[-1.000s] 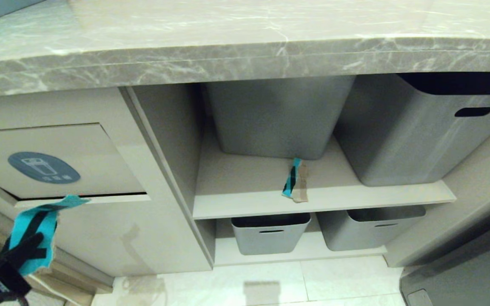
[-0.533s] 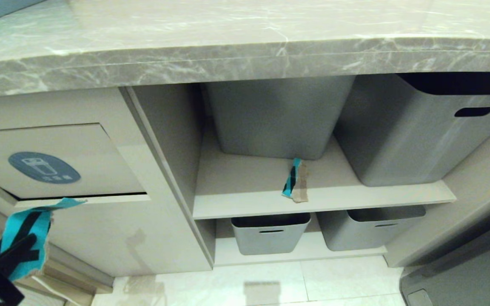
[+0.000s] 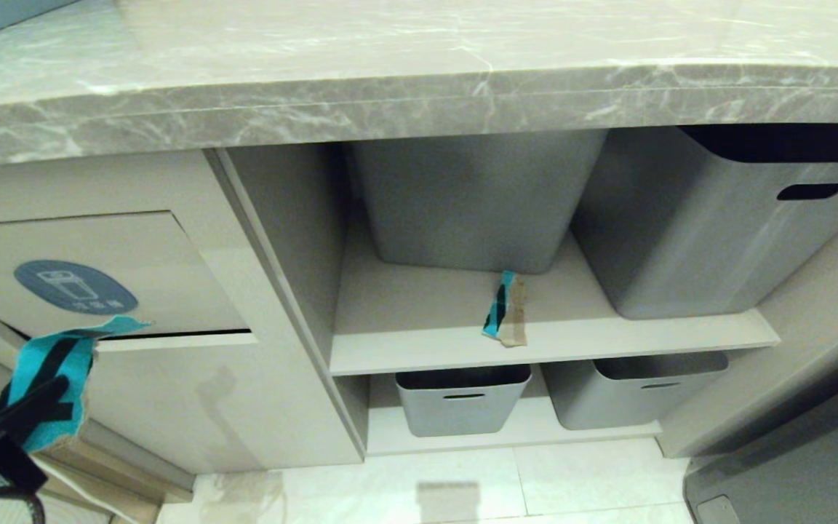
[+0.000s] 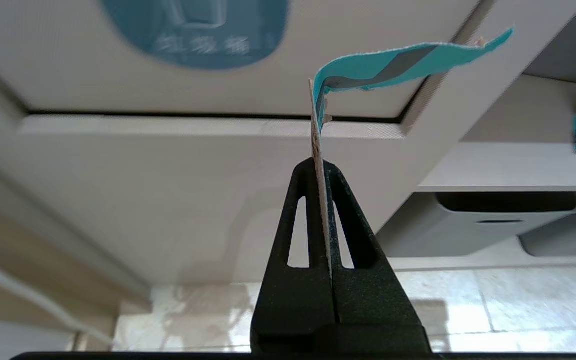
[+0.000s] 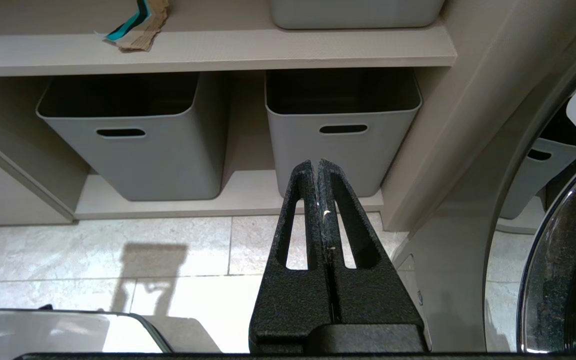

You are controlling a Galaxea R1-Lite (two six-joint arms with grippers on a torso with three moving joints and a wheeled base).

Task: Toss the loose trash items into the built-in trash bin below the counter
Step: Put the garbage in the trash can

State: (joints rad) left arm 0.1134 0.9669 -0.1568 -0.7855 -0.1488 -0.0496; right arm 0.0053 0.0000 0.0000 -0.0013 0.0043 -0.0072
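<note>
My left gripper (image 3: 61, 389) (image 4: 320, 165) sits at the lower left, shut on a teal-and-black cardboard scrap (image 3: 52, 364) (image 4: 393, 62). The scrap stands up from the fingertips. Its bent tip reaches the dark slot at the bottom edge of the built-in trash bin's flap (image 3: 135, 247) (image 4: 68, 75), just below the round blue sticker (image 3: 75, 287). A second scrap (image 3: 505, 309) (image 5: 135, 22), teal print on brown, lies at the front of the middle shelf. The marble counter (image 3: 390, 102) runs above. My right gripper (image 5: 316, 165) is shut and empty, low over the floor before the lower tubs.
Two large grey tubs (image 3: 477, 196) (image 3: 724, 218) stand on the middle shelf behind the second scrap. Two smaller tubs (image 3: 463, 397) (image 3: 630, 389) stand on the bottom shelf. A round machine door (image 5: 568, 250) is at the right, above pale floor tiles (image 3: 463, 487).
The left gripper dipped slightly, then rose again with the scrap. The scrap's bent tip now sits higher, at the flap's bottom edge. The right arm and shelf scrap look unchanged.
</note>
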